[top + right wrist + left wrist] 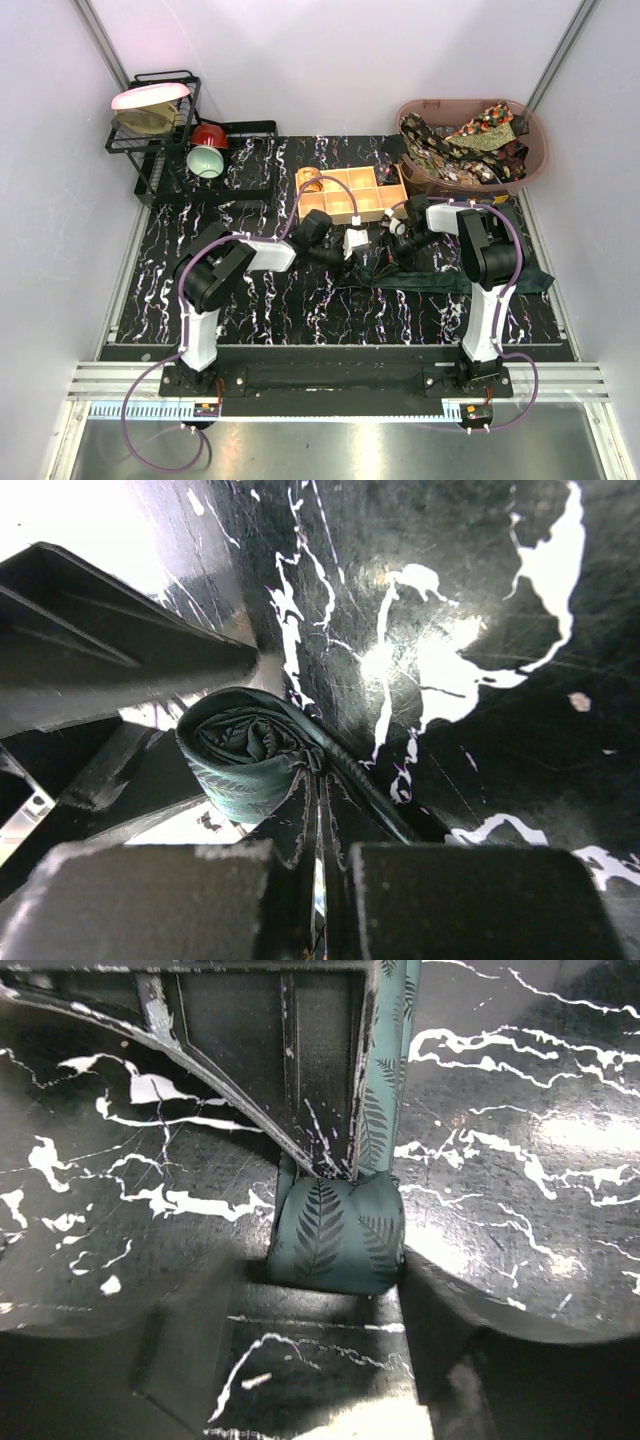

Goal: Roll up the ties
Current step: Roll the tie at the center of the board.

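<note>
Black white-veined marble bench [300, 310]. Brown oval plastic basket [538, 150] at far right corner holds dark gold-and-red patterned ties [470, 140]. Tan wooden compartment box [345, 195] mid-bench. Dark green fern-print tie [520, 280] lies flat in front of box, one end wound into roll [335, 1235]. Left hand [320, 1345] spread, fingers flanking roll. Right hand [318, 825] pressed together, tips at roll; pinching fabric or not, cannot tell.

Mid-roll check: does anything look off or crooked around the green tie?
Nothing serious. The green tie is wound evenly outside, but seen end-on its core looks bunched rather than neatly coiled. The right hand pinches the strip beside the roll; the rest lies flat on the table.
</note>
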You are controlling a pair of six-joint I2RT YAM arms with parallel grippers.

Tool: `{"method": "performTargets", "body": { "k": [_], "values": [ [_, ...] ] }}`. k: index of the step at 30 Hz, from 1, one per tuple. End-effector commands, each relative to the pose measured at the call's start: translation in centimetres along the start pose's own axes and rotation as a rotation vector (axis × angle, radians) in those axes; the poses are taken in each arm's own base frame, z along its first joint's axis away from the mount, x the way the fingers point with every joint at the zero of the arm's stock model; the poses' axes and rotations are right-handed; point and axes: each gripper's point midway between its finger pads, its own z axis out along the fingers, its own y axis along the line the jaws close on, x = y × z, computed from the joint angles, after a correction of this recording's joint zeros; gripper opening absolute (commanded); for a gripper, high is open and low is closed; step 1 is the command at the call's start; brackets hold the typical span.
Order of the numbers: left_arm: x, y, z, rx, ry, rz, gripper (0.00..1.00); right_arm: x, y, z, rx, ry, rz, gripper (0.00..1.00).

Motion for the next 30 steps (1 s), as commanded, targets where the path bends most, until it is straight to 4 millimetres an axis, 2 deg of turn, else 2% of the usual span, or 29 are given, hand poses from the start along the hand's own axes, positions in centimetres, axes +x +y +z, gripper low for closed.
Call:
{"method": "performTargets", "body": {
  "k": [1, 4, 7, 12, 14, 17, 20, 22, 24, 26, 27, 28, 29, 30],
  "values": [
    [-1.5, 0.1, 1.1, 0.032, -0.061, 0.038, 0.6, 0.0, -3.5, 0.6, 0.155, -0.003, -0.044, 0.0],
    [-0.6, 0.3, 1.3, 0.019, -0.009, 0.032, 0.57, -0.1, -3.2, 0.7, 0.136, 0.0, -0.046, 0.0],
    [-0.6, 0.2, 1.2, -0.003, 0.031, 0.05, 0.54, -0.8, -3.2, 0.8, 0.134, -0.006, -0.057, 0.0],
    [-1.1, -1.0, 0.8, -0.013, 0.059, 0.072, 0.65, -1.3, -2.9, 1.2, 0.134, -0.009, -0.067, 0.0],
    [-1.0, -1.2, 0.9, -0.005, 0.059, 0.073, 0.65, -1.2, -3.0, 1.3, 0.141, -0.008, -0.065, 0.0],
    [-0.7, -1.2, 1.0, -0.005, 0.074, 0.064, 0.6, -0.9, -3.4, 1.3, 0.157, -0.006, -0.061, 0.0],
    [-0.6, -1.4, 0.8, -0.004, 0.078, 0.068, 0.49, -0.9, -3.3, 1.4, 0.149, -0.006, -0.059, 0.0],
    [-0.3, -1.3, 0.7, -0.011, 0.094, 0.063, 0.4, -1.0, -2.9, 1.4, 0.13, -0.007, -0.061, 0.0],
    [0.1, -0.9, 0.5, -0.033, 0.118, 0.069, 0.36, -1.2, -1.9, 1.4, 0.076, 0.0, -0.062, 0.0],
    [0.5, -0.8, 0.0, -0.05, 0.165, 0.081, 0.31, -1.6, -0.5, 0.7, 0.038, -0.001, -0.078, 0.11],
    [1.7, -0.6, -0.5, -0.075, 0.23, 0.069, 0.29, -1.9, -0.1, 0.2, 0.026, -0.012, -0.08, 0.23],
    [1.7, -0.4, -0.8, -0.092, 0.256, 0.079, 0.29, -2.0, 0.4, -0.3, 0.011, -0.022, -0.085, 0.3],
    [2.0, -0.6, -1.1, -0.092, 0.285, 0.104, 0.29, -2.0, 1.6, -1.3, -0.02, -0.036, -0.093, 0.37],
    [2.8, -0.5, -1.6, -0.114, 0.331, 0.104, 0.29, -2.2, 1.9, -2.1, -0.033, -0.048, -0.087, 0.42]
  ]
}}
